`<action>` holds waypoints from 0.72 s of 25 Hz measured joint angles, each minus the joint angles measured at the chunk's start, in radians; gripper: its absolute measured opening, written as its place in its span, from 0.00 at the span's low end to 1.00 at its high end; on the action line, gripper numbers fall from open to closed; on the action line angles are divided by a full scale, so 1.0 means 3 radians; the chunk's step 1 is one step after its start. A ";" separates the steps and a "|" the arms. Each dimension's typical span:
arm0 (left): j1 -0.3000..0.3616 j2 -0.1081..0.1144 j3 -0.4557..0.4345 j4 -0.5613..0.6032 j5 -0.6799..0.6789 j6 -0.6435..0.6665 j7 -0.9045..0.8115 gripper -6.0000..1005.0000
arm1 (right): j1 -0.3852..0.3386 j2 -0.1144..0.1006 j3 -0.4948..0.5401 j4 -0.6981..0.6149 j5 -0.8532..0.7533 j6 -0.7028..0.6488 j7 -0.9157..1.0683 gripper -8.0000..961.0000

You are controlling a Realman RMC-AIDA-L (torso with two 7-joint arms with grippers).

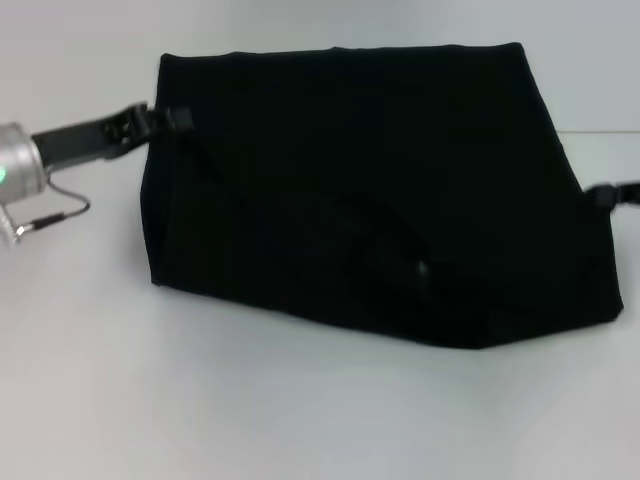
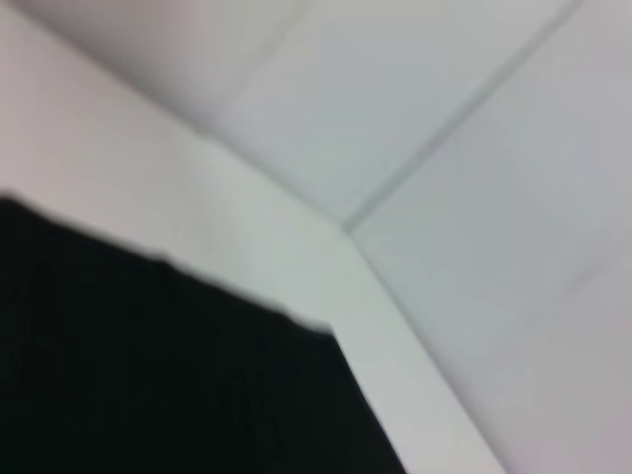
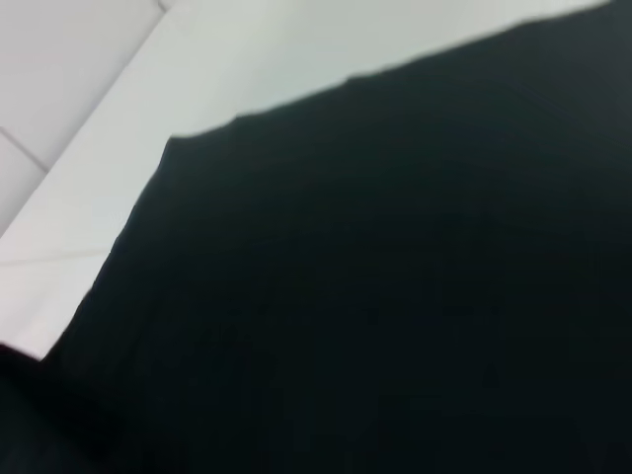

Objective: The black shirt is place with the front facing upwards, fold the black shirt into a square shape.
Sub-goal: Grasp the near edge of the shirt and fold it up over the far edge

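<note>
The black shirt (image 1: 380,190) shows only plain black cloth in the head view, with no lettering visible. It forms a wide, tented shape, its side edges drawn up off the white table (image 1: 250,400). My left gripper (image 1: 163,121) pinches the shirt's upper left edge. At the far right, my right gripper (image 1: 603,194) grips the shirt's right edge, and little of it shows. The black shirt (image 2: 148,375) fills one corner of the left wrist view. In the right wrist view the black shirt (image 3: 395,296) covers most of the picture. Neither wrist view shows fingers.
The left arm's silver wrist (image 1: 20,165) with a thin cable (image 1: 55,215) reaches in from the left. The table's edge (image 2: 326,267) and pale floor tiles (image 2: 474,148) appear beyond the shirt. Bare white tabletop lies in front of the shirt.
</note>
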 joint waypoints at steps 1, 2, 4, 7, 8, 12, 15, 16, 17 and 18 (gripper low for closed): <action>-0.0035 -0.0013 0.0005 -0.0056 -0.0104 -0.0146 0.0075 0.07 | 0.0062 0.0002 -0.0009 0.0025 0.0001 0.0104 0.0000 0.07; -0.0070 -0.0026 0.0006 -0.0096 -0.0181 -0.0257 0.0132 0.07 | 0.0134 0.0004 -0.0028 0.0064 0.0001 0.0225 0.0005 0.07; -0.0140 -0.0070 0.0010 -0.0153 -0.0343 -0.0539 0.0276 0.07 | 0.0244 0.0005 -0.0091 0.0137 0.0002 0.0419 0.0019 0.07; -0.0231 -0.0152 0.0012 -0.0183 -0.0546 -0.0903 0.0490 0.07 | 0.0407 0.0004 -0.0216 0.0253 0.0010 0.0754 0.0032 0.07; -0.0261 -0.0180 0.0014 -0.0189 -0.0610 -0.1008 0.0560 0.07 | 0.0463 0.0005 -0.0257 0.0288 0.0016 0.0863 0.0033 0.07; -0.0352 -0.0303 0.0020 -0.0218 -0.0763 -0.1441 0.0836 0.07 | 0.0627 0.0034 -0.0432 0.0441 0.0023 0.1312 0.0034 0.07; -0.0385 -0.0369 0.0024 -0.0307 -0.0891 -0.1777 0.1108 0.07 | 0.0698 0.0075 -0.0514 0.0606 0.0036 0.1660 -0.0004 0.07; -0.0390 -0.0389 0.0024 -0.0355 -0.0948 -0.1895 0.1238 0.07 | 0.0716 0.0096 -0.0537 0.0678 0.0044 0.1784 -0.0038 0.07; -0.0392 -0.0403 0.0024 -0.0394 -0.0995 -0.1981 0.1347 0.07 | 0.0730 0.0113 -0.0551 0.0752 0.0059 0.1922 -0.0085 0.07; -0.0394 -0.0417 0.0023 -0.0432 -0.1044 -0.2054 0.1453 0.07 | 0.0737 0.0132 -0.0562 0.0818 0.0088 0.2042 -0.0144 0.07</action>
